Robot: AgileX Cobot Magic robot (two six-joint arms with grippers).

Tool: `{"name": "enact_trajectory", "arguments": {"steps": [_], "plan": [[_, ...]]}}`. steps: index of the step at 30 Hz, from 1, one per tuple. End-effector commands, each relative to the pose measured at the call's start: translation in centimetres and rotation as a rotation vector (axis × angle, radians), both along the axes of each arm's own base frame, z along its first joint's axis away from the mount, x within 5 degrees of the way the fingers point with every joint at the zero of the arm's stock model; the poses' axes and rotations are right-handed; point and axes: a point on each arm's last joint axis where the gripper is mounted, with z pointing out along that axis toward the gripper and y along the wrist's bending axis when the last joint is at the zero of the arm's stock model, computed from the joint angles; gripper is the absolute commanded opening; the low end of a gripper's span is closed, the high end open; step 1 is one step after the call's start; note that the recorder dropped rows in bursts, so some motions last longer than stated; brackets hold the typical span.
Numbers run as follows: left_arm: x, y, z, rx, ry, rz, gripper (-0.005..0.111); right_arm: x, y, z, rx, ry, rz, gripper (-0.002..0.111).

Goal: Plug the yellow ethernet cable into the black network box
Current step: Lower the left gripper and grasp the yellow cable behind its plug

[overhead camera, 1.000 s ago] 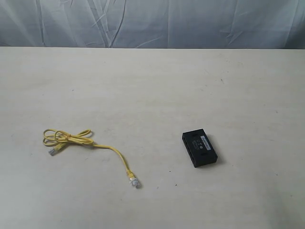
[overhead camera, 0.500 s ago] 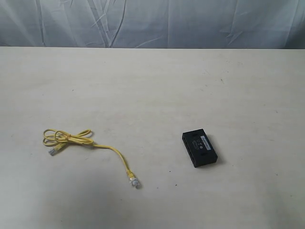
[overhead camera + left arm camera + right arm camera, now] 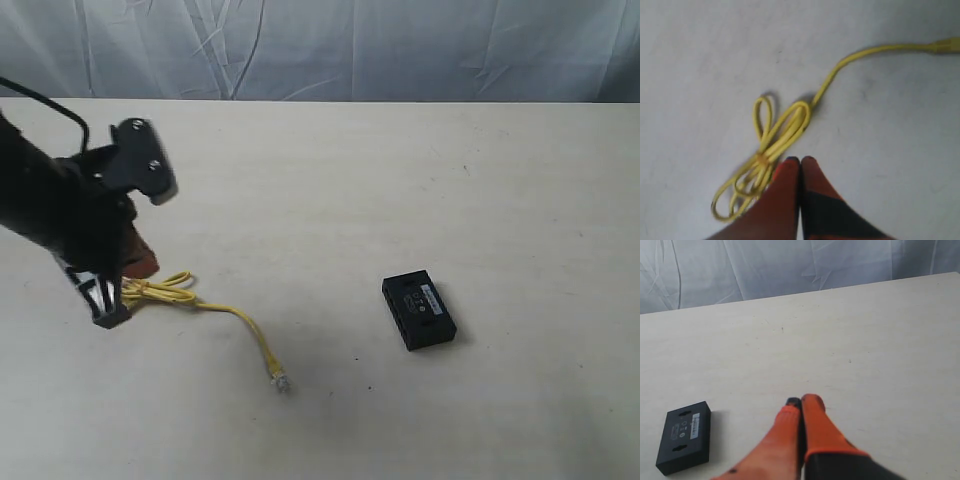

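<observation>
The yellow ethernet cable (image 3: 240, 318) lies on the table at the left, its free plug (image 3: 281, 380) pointing toward the front. My left gripper (image 3: 143, 263) hangs shut just above the cable's coiled part, and the arm hides some of the loops. In the left wrist view the shut orange fingertips (image 3: 800, 160) sit right beside the tied loops of the cable (image 3: 785, 130), holding nothing. The black network box (image 3: 419, 312) lies flat to the right of centre. My right gripper (image 3: 801, 401) is shut and empty, apart from the box (image 3: 684, 437), and does not show in the exterior view.
The pale table (image 3: 400, 180) runs back to a wrinkled grey-blue cloth backdrop (image 3: 400, 50). A bare stretch of table separates the cable's free plug from the box.
My left arm has come into the exterior view from the left and now hovers over the coiled end of the cable. The box has not moved.
</observation>
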Motion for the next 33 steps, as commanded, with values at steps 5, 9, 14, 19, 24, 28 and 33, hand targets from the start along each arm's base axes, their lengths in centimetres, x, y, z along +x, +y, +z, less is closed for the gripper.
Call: {"name": "enact_trajectory", "arguments": {"steps": [5, 9, 14, 19, 24, 28, 33], "plan": [[0.6, -6.2, -2.5, 0.071, -0.017, -0.413, 0.000, 0.0, 0.0, 0.0, -0.005, -0.017, -0.007, -0.001], [0.0, -8.6, -4.0, 0.056, -0.051, -0.602, 0.000, 0.0, 0.0, 0.0, -0.005, -0.017, -0.007, -0.001], [-0.9, -10.2, -5.5, 0.039, -0.051, -0.784, 0.000, 0.0, 0.0, 0.0, -0.005, -0.017, -0.007, -0.001], [-1.0, -10.6, -6.9, 0.053, -0.056, -0.904, 0.003, 0.0, 0.0, 0.0, -0.005, -0.017, -0.007, -0.001], [-0.9, -10.6, -7.6, 0.069, -0.068, -0.964, 0.021, 0.0, 0.0, 0.0, -0.005, -0.017, -0.007, -0.001], [-0.6, -10.7, -7.9, 0.083, -0.090, -0.980, 0.029, 0.0, 0.0, 0.0, -0.005, -0.017, -0.007, -0.001], [-0.2, -10.7, -8.8, 0.110, -0.115, -1.003, 0.029, 0.0, 0.0, 0.0, -0.005, -0.017, -0.007, -0.001]]}}
